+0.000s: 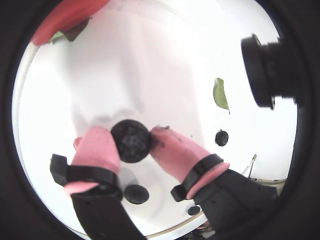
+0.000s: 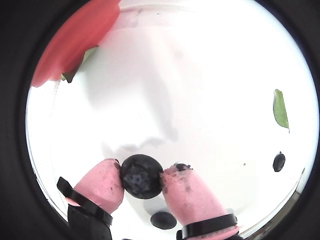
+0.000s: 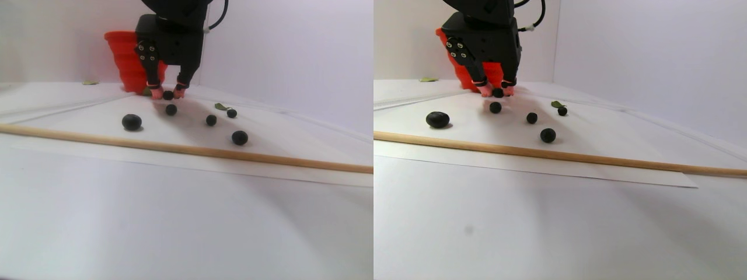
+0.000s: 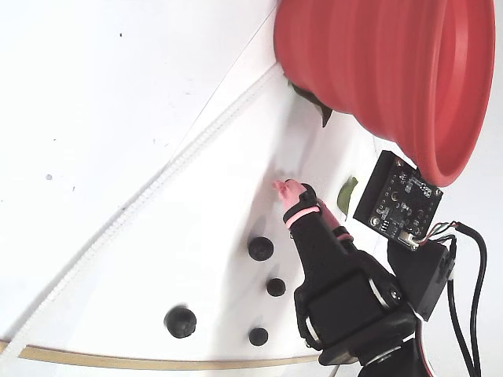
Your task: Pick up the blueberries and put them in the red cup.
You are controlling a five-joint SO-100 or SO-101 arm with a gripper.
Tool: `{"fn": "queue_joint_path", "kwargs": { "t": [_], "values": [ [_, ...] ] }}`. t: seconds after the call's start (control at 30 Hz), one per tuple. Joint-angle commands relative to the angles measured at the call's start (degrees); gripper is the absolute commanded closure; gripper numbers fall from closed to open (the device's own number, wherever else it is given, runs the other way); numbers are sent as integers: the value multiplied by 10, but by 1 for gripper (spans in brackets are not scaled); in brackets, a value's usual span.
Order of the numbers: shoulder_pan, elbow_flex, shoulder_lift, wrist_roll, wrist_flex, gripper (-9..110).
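Observation:
My gripper (image 1: 131, 141) is shut on one dark blueberry (image 1: 131, 140), pinched between the two pink fingertips; the other wrist view shows the same berry (image 2: 141, 176) in the gripper (image 2: 142, 176), low over the white sheet. Another blueberry (image 1: 136, 194) lies close to the fingers. In the stereo pair view the gripper (image 3: 168, 93) stands right in front of the red cup (image 3: 125, 61), and several loose blueberries (image 3: 171, 109) are scattered nearer the camera. The fixed view shows the red cup (image 4: 377, 71) beyond the pink fingers (image 4: 289, 192); the held berry is hidden there.
Small green leaves (image 1: 220, 94) lie on the sheet, one beside the cup's base (image 4: 314, 100). A thin wooden stick (image 3: 175, 149) runs across the front of the sheet. A small camera board (image 4: 397, 200) hangs on the arm close to the cup's rim.

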State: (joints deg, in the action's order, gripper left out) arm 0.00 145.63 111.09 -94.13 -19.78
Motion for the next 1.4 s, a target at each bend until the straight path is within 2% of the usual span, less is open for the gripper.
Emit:
{"fn": "queue_joint_path", "kwargs": {
  "t": [0.0, 1.37],
  "values": [
    [16, -2, 64, -5, 9, 88],
    [-12, 45, 347, -4, 257, 88]
  ]
}}
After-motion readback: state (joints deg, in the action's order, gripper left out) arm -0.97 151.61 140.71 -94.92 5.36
